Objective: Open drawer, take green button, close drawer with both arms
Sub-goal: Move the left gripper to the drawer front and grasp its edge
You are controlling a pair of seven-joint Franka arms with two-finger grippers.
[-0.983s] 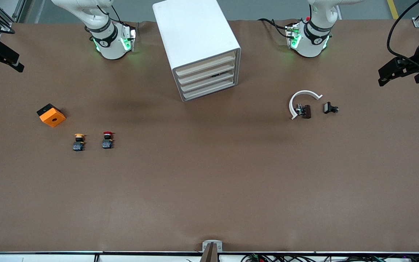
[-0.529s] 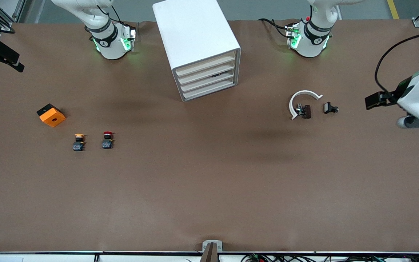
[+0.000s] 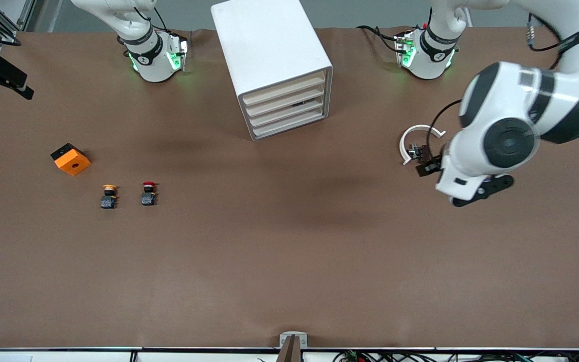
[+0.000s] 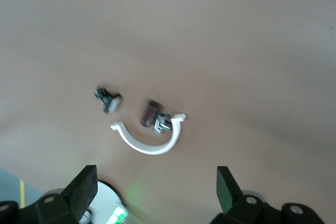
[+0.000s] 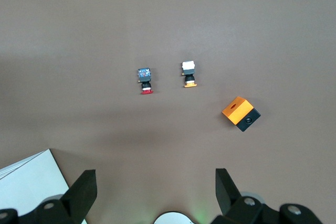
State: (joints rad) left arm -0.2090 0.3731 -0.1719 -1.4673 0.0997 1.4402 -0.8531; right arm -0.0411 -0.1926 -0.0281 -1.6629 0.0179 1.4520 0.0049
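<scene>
Left arm (image 3: pixel 510 125) reaching in from its base, elbow bent, wrist high over table. Left gripper (image 4: pixel 157 192) pointing down, fingers (image 4: pixel 84 184) spread wide, nothing between them. Right gripper (image 5: pixel 155 192) also wide apart, empty, hanging above table, arm waiting.

No text, label, brand or number can be read anywhere — the small dark marks on the arm bases (image 3: pixel 143 59) are too tiny to make out, and the white drawer cabinet (image 3: pixel 272 65) and the orange block (image 3: pixel 71 159) carry no lettering.
</scene>
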